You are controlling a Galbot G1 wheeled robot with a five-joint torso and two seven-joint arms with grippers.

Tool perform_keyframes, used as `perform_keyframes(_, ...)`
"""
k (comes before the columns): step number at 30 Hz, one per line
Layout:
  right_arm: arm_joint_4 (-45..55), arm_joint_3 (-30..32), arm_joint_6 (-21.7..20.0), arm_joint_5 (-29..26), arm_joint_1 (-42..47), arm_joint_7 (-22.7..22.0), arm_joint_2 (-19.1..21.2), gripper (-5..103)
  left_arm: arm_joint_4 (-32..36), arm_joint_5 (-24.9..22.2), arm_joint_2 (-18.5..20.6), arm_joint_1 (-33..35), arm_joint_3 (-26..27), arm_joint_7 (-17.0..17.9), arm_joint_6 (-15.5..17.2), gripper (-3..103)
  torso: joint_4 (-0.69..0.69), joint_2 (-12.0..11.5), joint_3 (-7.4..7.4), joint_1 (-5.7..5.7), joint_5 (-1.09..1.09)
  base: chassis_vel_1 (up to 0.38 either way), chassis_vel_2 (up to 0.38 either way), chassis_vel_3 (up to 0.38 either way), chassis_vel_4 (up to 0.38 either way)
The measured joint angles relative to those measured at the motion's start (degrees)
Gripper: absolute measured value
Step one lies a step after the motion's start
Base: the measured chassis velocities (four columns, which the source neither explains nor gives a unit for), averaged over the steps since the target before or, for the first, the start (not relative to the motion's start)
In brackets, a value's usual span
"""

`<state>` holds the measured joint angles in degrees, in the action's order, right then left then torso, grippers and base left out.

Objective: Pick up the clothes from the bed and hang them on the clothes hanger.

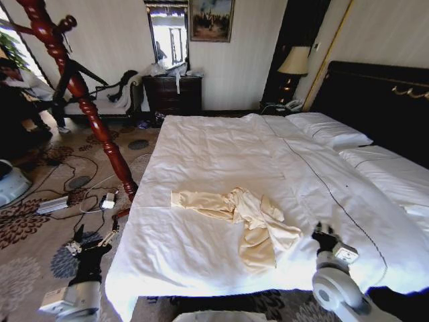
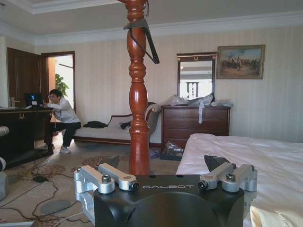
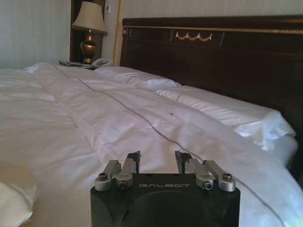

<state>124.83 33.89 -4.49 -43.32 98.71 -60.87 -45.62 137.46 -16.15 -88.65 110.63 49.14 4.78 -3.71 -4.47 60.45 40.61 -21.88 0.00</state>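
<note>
1. So, the shirt [image 1: 241,221] lies crumpled on the white bed [image 1: 221,154], low and centre in the head view, with 1 sleeve stretched toward the left of the frame and the body bunched toward the right. Nothing is holding it.
2. The left gripper [image 1: 90,247] hangs at the lower left of the head view, off the mattress edge and above the patterned carpet [image 1: 27,228]. Its jaws stand wide apart and empty. Reaching from there, it could catch the duvet edge rather than the sleeve.
3. The right gripper [image 1: 326,236] sits at the lower right of the head view, over the duvet and just beside the shirt's bunched body. In the right wrist view its fingers [image 3: 134,161] show a moderate gap with nothing between them.
4. Likely trouble: the cloth looks thin and slippery, so a pinch on 1 loose fold may slide out, or may gather the white linen underneath with it.
5. The clothes hanger [image 2: 143,39] hangs high on the turned red wooden post [image 2: 138,94], upper centre of the left wrist view. I judge a grip far from the collar would leave the shirt dangling unevenly, making it hard to seat on the shoulders.
6. Cables [image 1: 80,194] on the floor near the post could snag the base if it drives that way.
</note>
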Motion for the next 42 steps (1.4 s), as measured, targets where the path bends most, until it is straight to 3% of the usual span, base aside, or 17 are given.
perform_keyframes(1, 0.67, 0.05, -0.27, 0.39, 0.20, -0.02, 0.13, 47, -0.01, 0.11, -0.02, 0.00, -0.05, 0.00, 0.00, 100, 0.00, 0.00, 0.00, 0.00, 0.00, 0.000, 0.000, 0.000, 0.000)
perform_keyframes(3, 1.27, 0.09, 0.22, 0.31, 0.38, 1.37, 0.29, 47, -0.01, 0.21, -0.06, 0.00, -0.09, 0.00, 0.00, 100, -0.01, 0.00, 0.00, 0.00, 0.00, 0.000, 0.000, 0.000, 0.000)
perform_keyframes(7, 2.34, -0.31, 9.93, -5.05, -1.59, 22.58, 2.36, 69, -0.03, 0.73, -0.18, 0.04, -0.30, 0.01, 0.00, 100, -0.01, 0.01, 0.00, 0.00, -0.01, 0.000, 0.000, 0.000, 0.000)
perform_keyframes(8, 0.75, -1.02, 12.47, -6.13, -3.45, 30.86, 3.70, 69, -0.04, 0.91, -0.24, 0.06, -0.35, 0.01, 0.00, 100, 0.01, 0.00, 0.00, 0.00, 0.00, 0.000, 0.000, 0.000, 0.000)
perform_keyframes(9, 0.75, -1.02, 12.47, -6.13, -3.45, 30.86, 3.70, 69, -0.04, 0.91, -0.24, 0.06, -0.35, 0.01, 0.00, 100, 0.01, 0.00, 0.00, 0.00, 0.00, 0.000, 0.000, 0.000, 0.000)
perform_keyframes(10, -2.20, -2.28, 14.18, -6.60, -6.15, 40.46, 5.61, 80, -0.03, 1.13, -0.35, 0.10, -0.44, 0.02, 0.00, 100, 0.01, 0.00, 0.00, 0.00, -0.01, 0.000, 0.000, 0.000, 0.000)
perform_keyframes(11, -4.72, -3.65, 14.77, -6.11, -8.52, 46.20, 6.82, 80, 0.00, 1.26, -0.45, 0.14, -0.47, 0.01, -0.01, 100, 0.01, 0.00, 0.00, 0.00, -0.01, 0.000, 0.000, 0.000, 0.000)
perform_keyframes(13, -10.21, -6.84, 14.92, -2.65, -13.51, 53.48, 8.03, 91, 0.19, 1.42, -0.60, 0.27, -0.48, 0.00, -0.01, 100, 0.02, 0.00, 0.00, 0.00, 0.02, 0.000, 0.000, 0.000, 0.000)
perform_keyframes(18, -15.83, -12.44, 13.32, 3.28, -19.91, 57.63, 8.11, 100, 0.27, 1.44, -0.62, 0.50, -0.16, 0.00, -0.02, 100, -0.01, 0.00, 0.01, 0.00, 0.01, 0.000, 0.000, 0.000, 0.000)
perform_keyframes(27, -18.55, -23.18, 8.43, 8.19, -27.64, 56.56, 4.74, 93, -0.74, 1.97, -1.03, -0.12, -0.53, 0.01, -0.03, 100, 0.01, 0.00, 0.00, 0.00, 0.01, 0.000, 0.000, 0.000, 0.000)
perform_keyframes(29, -18.56, -24.43, 7.13, 8.10, -28.20, 55.33, 4.35, 89, -0.96, 2.04, -1.04, -0.27, -0.61, 0.01, 0.01, 100, 0.01, 0.00, 0.01, 0.00, -0.01, 0.000, 0.000, 0.000, 0.000)
perform_keyframes(31, -18.26, -25.21, 6.09, 8.02, -28.23, 54.49, 4.06, 78, -1.02, 2.02, -0.93, -0.48, -0.54, 0.01, 0.10, 100, -0.01, 0.00, 0.00, 0.00, 0.00, 0.000, 0.000, 0.000, 0.000)
perform_keyframes(32, -18.26, -25.21, 6.09, 8.02, -28.23, 54.49, 4.06, 78, -1.02, 2.02, -0.93, -0.48, -0.54, 0.01, 0.10, 100, -0.01, 0.00, 0.00, 0.00, 0.00, 0.000, 0.000, 0.000, 0.000)
perform_keyframes(35, -19.18, -25.53, 5.83, 10.11, -28.18, 54.22, 3.71, 62, -1.10, 1.99, -0.95, -0.52, -0.53, 0.01, 0.14, 100, 0.00, 0.00, 0.01, 0.00, 0.00, 0.000, 0.000, 0.000, 0.000)
perform_keyframes(38, -19.55, -25.53, 5.83, 10.94, -27.91, 54.16, 3.67, 56, -1.16, 1.99, -0.98, -0.59, -0.55, 0.01, 0.15, 100, 0.00, 0.00, 0.00, 0.00, 0.00, 0.000, 0.000, 0.000, 0.000)
perform_keyframes(41, -19.81, -25.54, 5.75, 11.25, -27.73, 53.79, 3.68, 40, -1.20, 1.99, -0.98, -0.67, -0.58, 0.01, 0.15, 100, 0.00, 0.00, 0.00, 0.00, 0.00, 0.000, 0.000, 0.000, 0.000)
perform_keyframes(42, -19.81, -25.54, 5.75, 11.25, -27.73, 53.79, 3.68, 40, -1.20, 1.99, -0.98, -0.67, -0.58, 0.01, 0.15, 100, 0.00, 0.00, 0.00, 0.00, 0.00, 0.000, 0.000, 0.000, 0.000)
